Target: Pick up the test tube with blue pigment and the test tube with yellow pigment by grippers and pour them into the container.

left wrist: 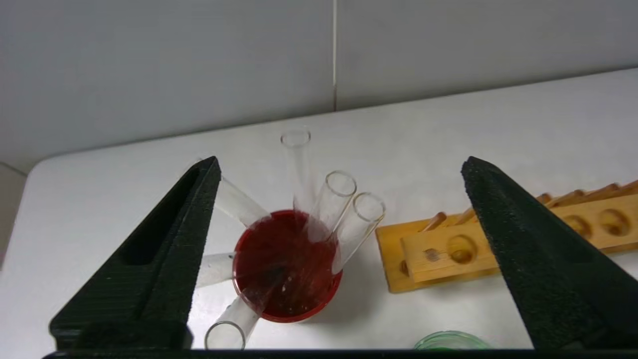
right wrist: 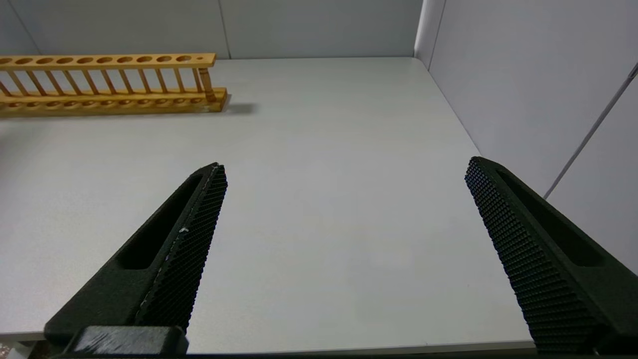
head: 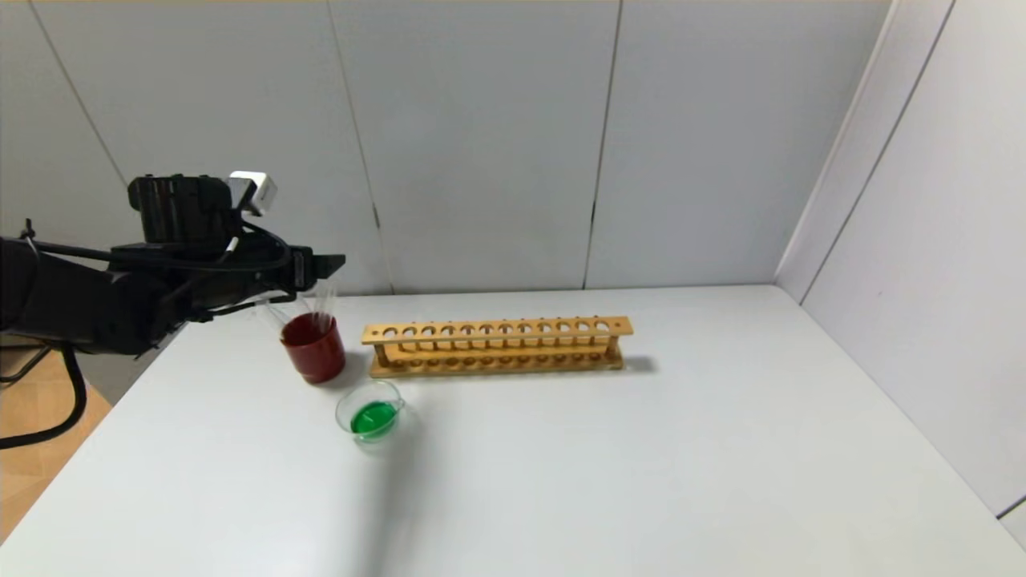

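Left gripper (left wrist: 339, 167) hovers above the dark red cup (head: 313, 348) at the table's (head: 641, 481) far left, jaws spread wide, gripping nothing. Clear empty test tubes (left wrist: 344, 219) lean fanned out in that cup. Just nearer sits the glass container (head: 369, 413) holding green liquid. The wooden rack (head: 497, 345) stands empty, open tabletop stretching right. Right gripper (right wrist: 344, 169) hangs wide open, empty, over the near right edge.

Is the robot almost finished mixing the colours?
Nearly. The glass dish holds green liquid, so both colours look poured. The empty tubes stand in the red cup, and the open left gripper above it holds nothing. The wooden rack is empty. Nothing seems left.
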`<state>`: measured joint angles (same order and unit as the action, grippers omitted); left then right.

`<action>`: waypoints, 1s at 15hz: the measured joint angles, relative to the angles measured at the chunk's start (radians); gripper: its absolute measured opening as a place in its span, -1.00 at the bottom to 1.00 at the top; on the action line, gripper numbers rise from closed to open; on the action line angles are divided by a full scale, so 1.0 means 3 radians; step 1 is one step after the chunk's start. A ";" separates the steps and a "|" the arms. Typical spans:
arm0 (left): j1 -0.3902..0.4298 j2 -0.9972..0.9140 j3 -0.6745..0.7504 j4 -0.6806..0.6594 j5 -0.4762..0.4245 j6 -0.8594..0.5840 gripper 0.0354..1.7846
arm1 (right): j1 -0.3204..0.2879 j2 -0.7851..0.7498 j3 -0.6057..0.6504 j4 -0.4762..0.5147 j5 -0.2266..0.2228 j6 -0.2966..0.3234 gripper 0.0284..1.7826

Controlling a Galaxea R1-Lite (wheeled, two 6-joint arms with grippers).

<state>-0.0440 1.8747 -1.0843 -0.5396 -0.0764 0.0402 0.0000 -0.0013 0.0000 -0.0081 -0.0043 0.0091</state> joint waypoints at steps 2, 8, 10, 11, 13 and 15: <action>-0.0013 -0.0210 0.0009 0.0041 0.0018 0.0000 0.96 | 0.0000 0.0000 0.0000 -0.0003 -0.0001 0.0000 0.96; -0.0018 -0.1281 0.0126 0.0585 0.0200 0.0001 0.96 | 0.0000 0.0000 0.0000 -0.0001 0.0000 0.0000 0.96; -0.0016 -0.1794 0.0262 0.0822 0.0255 0.0006 0.96 | 0.0000 0.0000 0.0000 -0.0001 -0.0001 0.0000 0.96; -0.0016 -0.2064 0.0335 0.0935 0.0267 0.0007 0.96 | 0.0000 0.0000 0.0000 -0.0003 -0.0001 0.0000 0.96; -0.0016 -0.2665 0.0505 0.1228 0.0282 0.0010 0.96 | 0.0000 0.0000 0.0000 0.0000 -0.0001 0.0000 0.96; -0.0018 -0.3309 0.0674 0.1568 0.0291 0.0024 0.96 | 0.0000 0.0000 0.0000 0.0000 -0.0001 0.0000 0.96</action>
<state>-0.0496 0.8821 -0.8821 -0.0691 0.0109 0.0474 0.0000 -0.0013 0.0000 -0.0081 -0.0047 0.0091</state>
